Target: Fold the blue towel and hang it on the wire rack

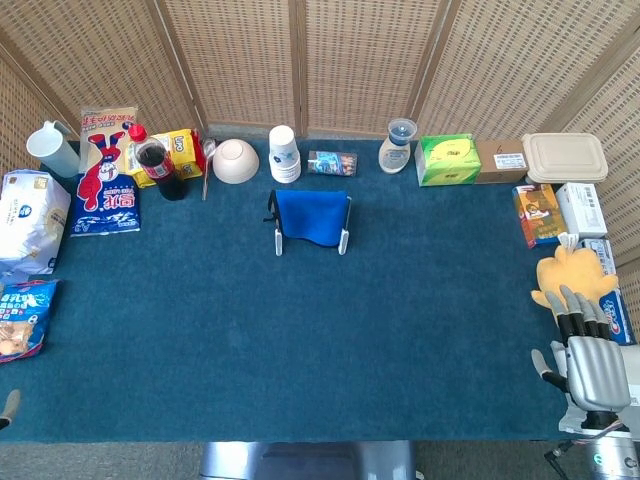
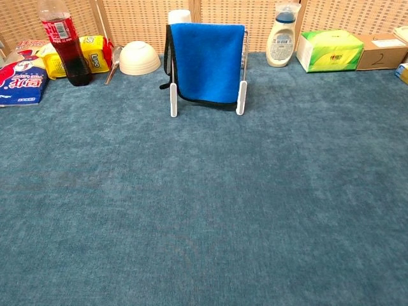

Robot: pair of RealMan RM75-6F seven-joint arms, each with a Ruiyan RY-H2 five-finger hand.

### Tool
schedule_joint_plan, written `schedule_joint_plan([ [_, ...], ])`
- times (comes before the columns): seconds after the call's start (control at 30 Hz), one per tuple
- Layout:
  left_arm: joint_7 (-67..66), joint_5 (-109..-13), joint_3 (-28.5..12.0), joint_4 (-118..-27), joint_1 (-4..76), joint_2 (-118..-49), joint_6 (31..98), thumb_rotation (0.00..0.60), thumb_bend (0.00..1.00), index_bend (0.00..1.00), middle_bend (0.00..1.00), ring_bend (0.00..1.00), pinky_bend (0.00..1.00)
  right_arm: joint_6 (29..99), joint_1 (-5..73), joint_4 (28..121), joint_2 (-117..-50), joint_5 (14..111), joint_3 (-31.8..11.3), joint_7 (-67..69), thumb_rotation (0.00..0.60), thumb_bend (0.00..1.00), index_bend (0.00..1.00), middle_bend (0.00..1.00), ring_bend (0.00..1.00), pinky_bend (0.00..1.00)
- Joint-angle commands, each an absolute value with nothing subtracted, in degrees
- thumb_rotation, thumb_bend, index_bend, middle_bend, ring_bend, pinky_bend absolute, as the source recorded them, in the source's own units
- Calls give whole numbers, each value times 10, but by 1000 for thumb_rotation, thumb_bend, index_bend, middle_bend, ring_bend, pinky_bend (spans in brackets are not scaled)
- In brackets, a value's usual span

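The blue towel (image 1: 311, 216) hangs folded over the wire rack (image 1: 278, 243) at the back middle of the table. In the chest view the towel (image 2: 207, 60) drapes down between the rack's white legs (image 2: 173, 102). My right hand (image 1: 590, 360) sits at the table's front right edge, far from the rack, with fingers apart and nothing in it. Of my left hand (image 1: 8, 405) only a fingertip shows at the bottom left edge of the head view. Neither hand appears in the chest view.
Along the back stand a cola bottle (image 1: 155, 165), snack bags (image 1: 108, 170), a white bowl (image 1: 235, 161), paper cups (image 1: 284, 154), a detergent bottle (image 1: 396, 146) and a green tissue box (image 1: 448, 159). Boxes (image 1: 560, 205) and a yellow toy (image 1: 570, 282) line the right edge.
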State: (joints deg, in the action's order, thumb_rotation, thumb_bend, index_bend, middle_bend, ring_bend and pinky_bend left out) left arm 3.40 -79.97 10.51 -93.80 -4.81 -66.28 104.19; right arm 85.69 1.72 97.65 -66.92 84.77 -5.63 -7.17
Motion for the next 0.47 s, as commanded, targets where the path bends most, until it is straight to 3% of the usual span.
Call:
schedule_joint_plan([
  [0.03,48,-798,96,-933,-57,-666,1040,600,43,164,45,0,0,856,19,978,-670,848,-57,-69,600,316,54,19,0,0],
  [0.47,54,-822,64,-951,-68,-658,1039,600,43,164,53,0,0,861,19,971,-670,855,-52,-43,600,316,54,19,0,0],
])
